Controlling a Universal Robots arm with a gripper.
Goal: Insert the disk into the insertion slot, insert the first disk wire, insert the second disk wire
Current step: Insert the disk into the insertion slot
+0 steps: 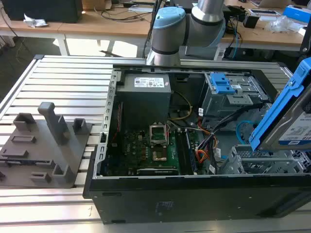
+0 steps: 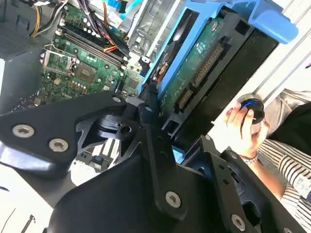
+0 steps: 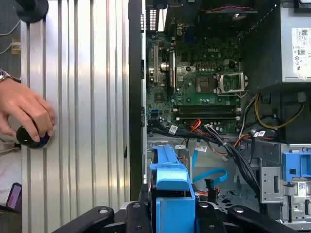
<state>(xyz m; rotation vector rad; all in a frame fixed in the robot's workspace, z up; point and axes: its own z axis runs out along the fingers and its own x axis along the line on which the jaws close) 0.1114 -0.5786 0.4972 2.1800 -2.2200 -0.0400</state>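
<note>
Exterior view: open PC case (image 1: pixel 146 199) sits on the slotted aluminium table (image 1: pixel 63 82), with a grey peg fixture (image 1: pixel 46 145) on the exterior view's left. The disk (image 1: pixel 291 128), in its blue carrier, hangs tilted at the exterior view's right edge, just above the insertion slot (image 1: pixel 257 162) and not seated in it. There is a white printed label on the disk's face and another on the power supply (image 1: pixel 146 92). The second disk wire (image 1: pixel 241 128) curls loose between the slot and the bay with blue latches (image 1: pixel 223 87). First wrist view: gripper (image 3: pixel 172 211) is clenched on the disk's blue carrier, one black finger on either side. The light-blue loop lies just beyond the carrier, with the motherboard (image 3: pixel 204 82) further on. Orange-red and black strands by the board are probably the first disk wire (image 3: pixel 197 125), lying loose. A yellow wire loop (image 3: pixel 272 119) is near the power supply. A person's hand (image 3: pixel 26 114) rests on a black knob (image 3: pixel 31 137) at the table edge. Second wrist view: the disk's green circuit-board side faces the camera, framed in blue. A striped sleeve (image 2: pixel 282 165) shows behind the hand on the knob.
</note>
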